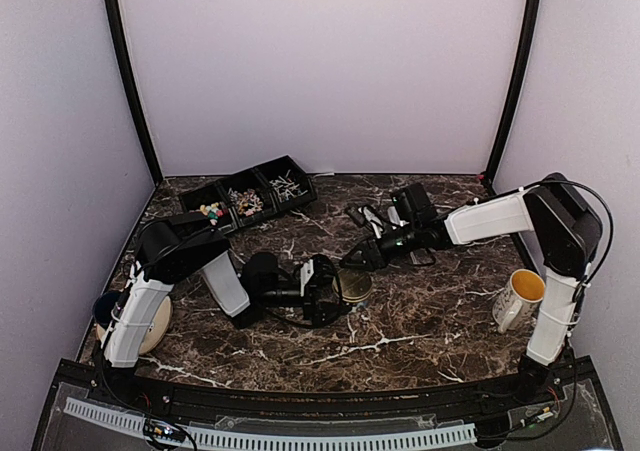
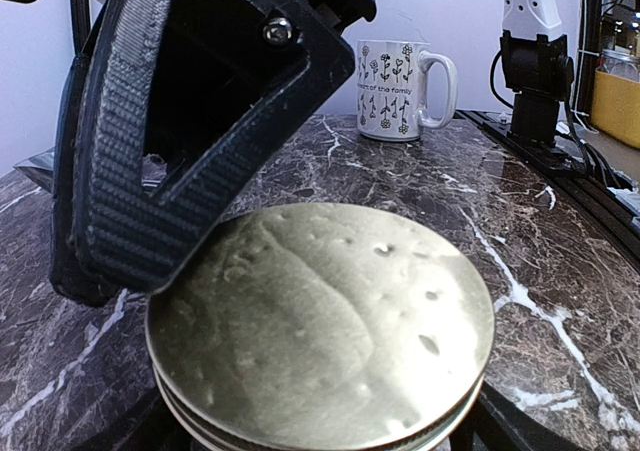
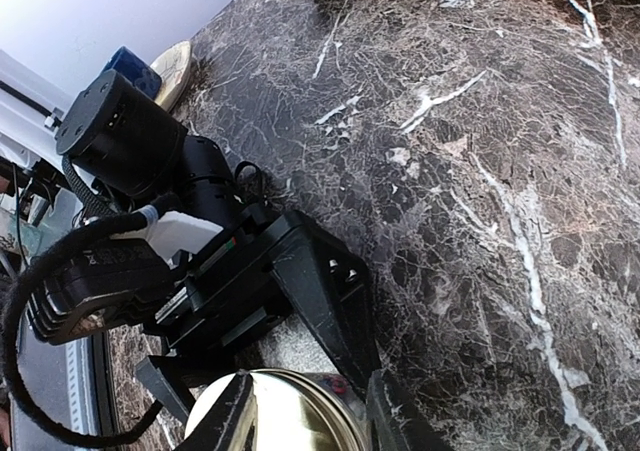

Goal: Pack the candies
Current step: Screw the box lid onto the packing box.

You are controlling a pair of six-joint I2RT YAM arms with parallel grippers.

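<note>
The wide left gripper (image 1: 343,289) clasps the round golden metal tin (image 2: 320,321), whose lid (image 3: 290,429) lies between the right gripper (image 3: 305,419) fingers (image 3: 232,416); whether these pinch it I cannot tell

I can't sort candies (image 1: 213,210) in far-left tray (image 1: 283,164) by kind: too small. Bottom edge cuts gold tin (image 2: 320,331) in both wrist views.
</note>
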